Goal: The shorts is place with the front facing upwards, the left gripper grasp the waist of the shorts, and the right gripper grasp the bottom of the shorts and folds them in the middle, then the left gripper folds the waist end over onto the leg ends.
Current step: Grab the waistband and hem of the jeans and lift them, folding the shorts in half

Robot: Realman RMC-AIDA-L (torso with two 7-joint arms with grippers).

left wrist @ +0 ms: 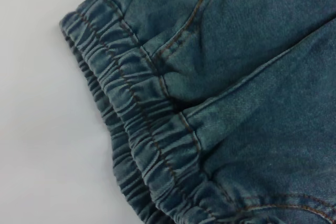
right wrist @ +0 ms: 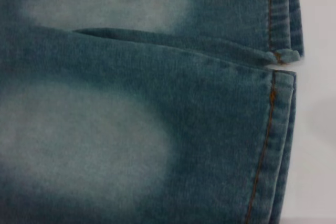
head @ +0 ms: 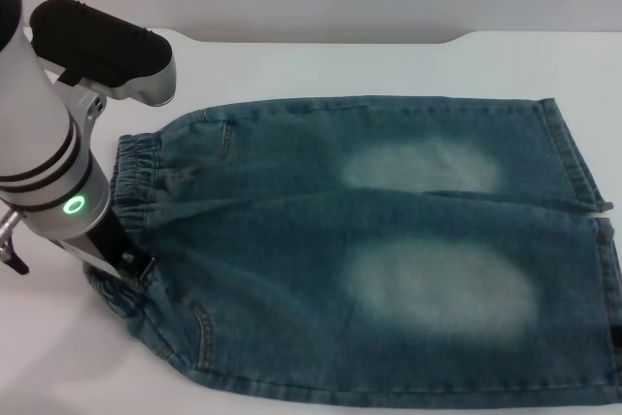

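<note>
The blue-green denim shorts (head: 389, 240) lie flat on the white table, front up, with two pale faded patches. Their gathered waist (head: 136, 167) points left and the leg ends (head: 575, 157) point right. My left gripper (head: 124, 264) is down at the near part of the waistband, its black tip touching the puckered denim. The left wrist view shows the waist (left wrist: 142, 129) and a pocket seam close up, with no fingers visible. The right wrist view shows the leg hems (right wrist: 273, 129) where the two legs meet. Only a black sliver of my right gripper (head: 616, 335) shows, at the near leg hem.
The white table (head: 340, 65) carries nothing but the shorts. Bare surface lies beyond the shorts at the back and left of the waistband. The near leg runs down to the bottom edge of the head view.
</note>
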